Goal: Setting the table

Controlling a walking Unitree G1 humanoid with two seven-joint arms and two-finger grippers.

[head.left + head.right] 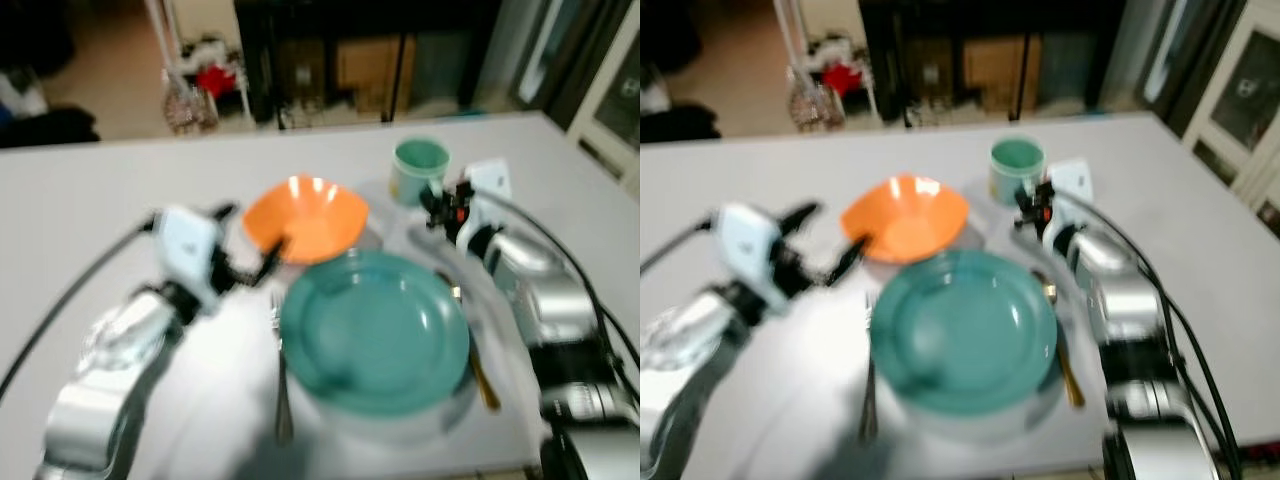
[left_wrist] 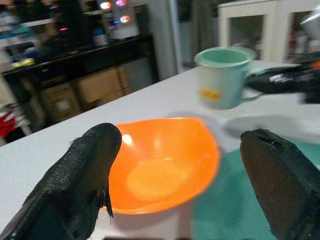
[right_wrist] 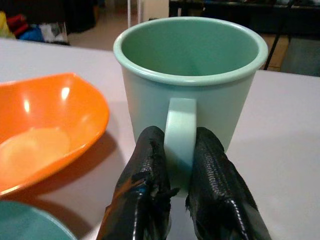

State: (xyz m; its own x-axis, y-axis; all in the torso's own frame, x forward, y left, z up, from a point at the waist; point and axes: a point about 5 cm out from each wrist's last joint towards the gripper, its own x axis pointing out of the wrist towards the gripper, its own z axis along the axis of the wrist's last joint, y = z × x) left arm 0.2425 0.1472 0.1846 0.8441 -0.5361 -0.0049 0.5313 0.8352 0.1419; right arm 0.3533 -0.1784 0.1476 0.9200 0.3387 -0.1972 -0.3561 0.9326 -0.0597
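A teal plate [image 1: 375,330] lies on the white table [image 1: 90,200] in front of me. Touching its far left rim is an orange bowl [image 1: 305,217], and a pale green mug [image 1: 420,170] is held upright beyond the plate on the right. My left gripper [image 1: 247,238] is open at the bowl's near left edge; in the left wrist view its fingers [image 2: 85,185] stand wide apart in front of the bowl [image 2: 160,165]. My right gripper [image 3: 180,137] is shut on the handle of the mug [image 3: 190,55], which is lifted off the table.
A silver fork [image 1: 282,380] lies left of the plate and a gold utensil [image 1: 482,372] lies right of it. The white housing of my right gripper is beside the mug. Dark furniture [image 1: 350,50] stands past the table's far edge.
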